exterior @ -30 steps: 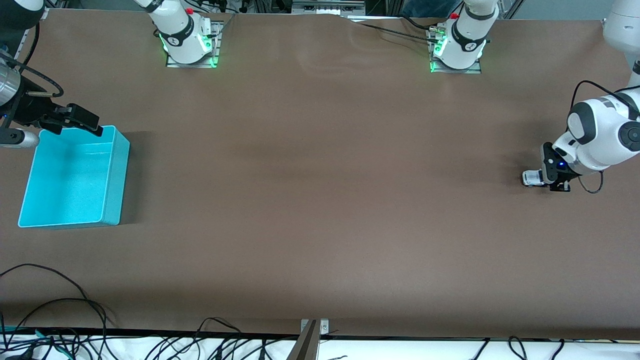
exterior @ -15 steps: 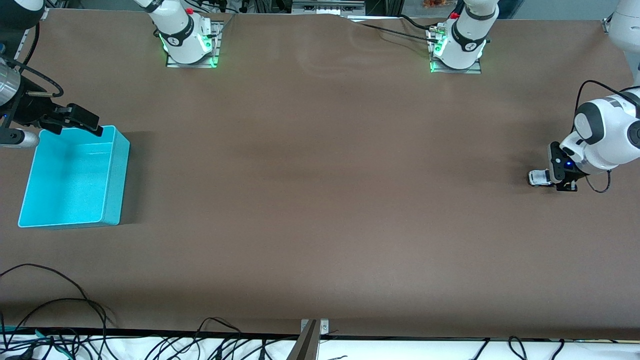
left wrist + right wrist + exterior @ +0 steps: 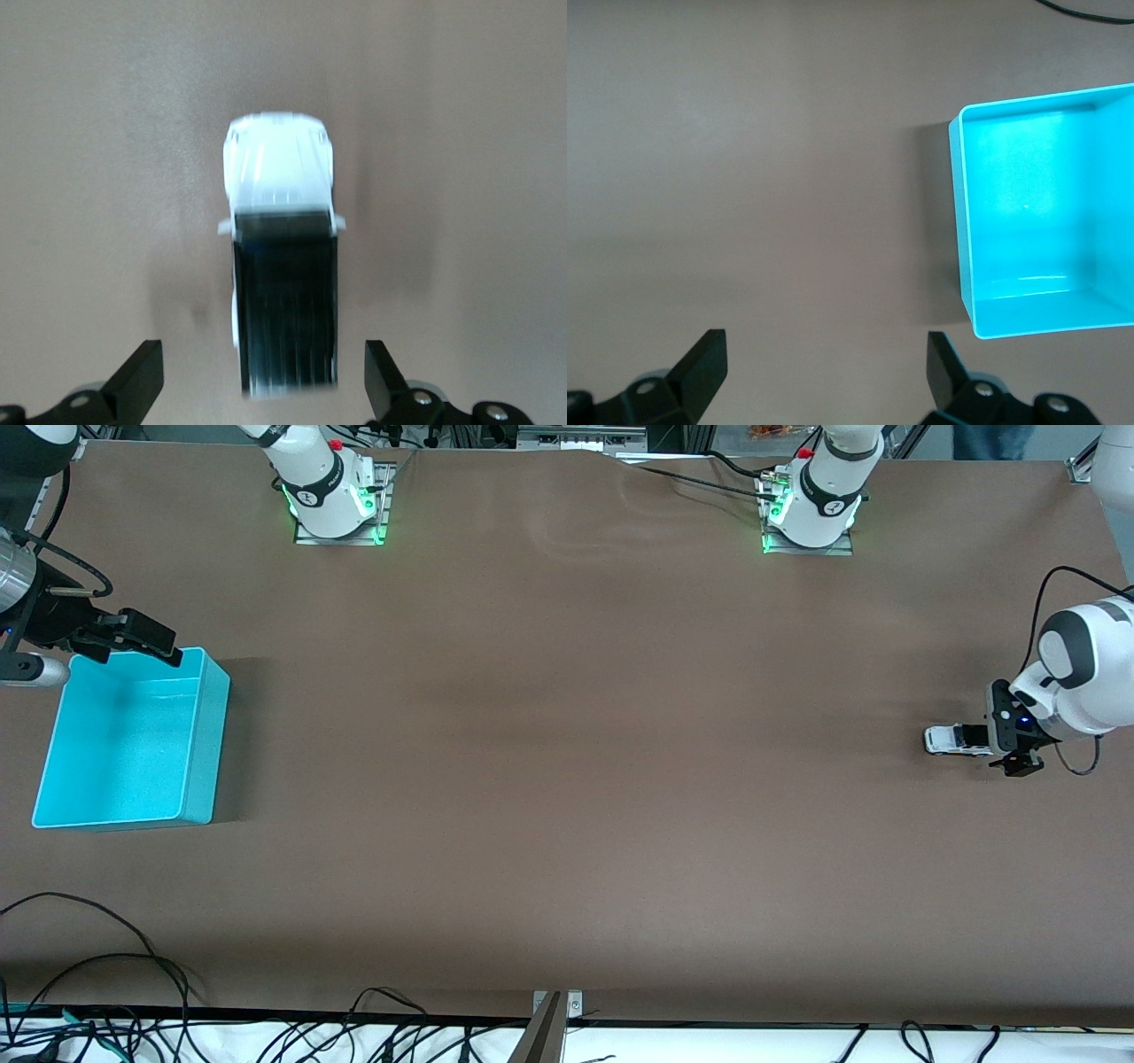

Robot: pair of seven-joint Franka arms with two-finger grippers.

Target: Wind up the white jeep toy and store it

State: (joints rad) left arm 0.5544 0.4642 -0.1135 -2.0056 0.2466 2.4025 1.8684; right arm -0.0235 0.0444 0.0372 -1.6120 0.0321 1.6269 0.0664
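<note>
The white jeep toy (image 3: 950,740) rests on the brown table near the left arm's end; in the left wrist view the jeep (image 3: 282,248) shows its white hood and black roof, streaked. My left gripper (image 3: 999,740) is low, just at the jeep's rear, and open. Its fingertips (image 3: 142,376) stand wide on either side of the tail, apart from it. My right gripper (image 3: 146,642) hangs open over the farther rim of the cyan bin (image 3: 208,735). In the right wrist view the bin (image 3: 963,257) holds nothing, and nothing lies between that gripper's fingers (image 3: 704,363).
Both arm bases (image 3: 332,500) (image 3: 811,509) stand along the table edge farthest from the front camera. Loose black cables (image 3: 97,965) lie at the nearest edge, beside a metal bracket (image 3: 551,1014). Wide brown table lies between jeep and bin.
My left gripper has gone from shut on the jeep to open, letting it go. The left arm drew back toward its end of the table. The right arm has not moved.
</note>
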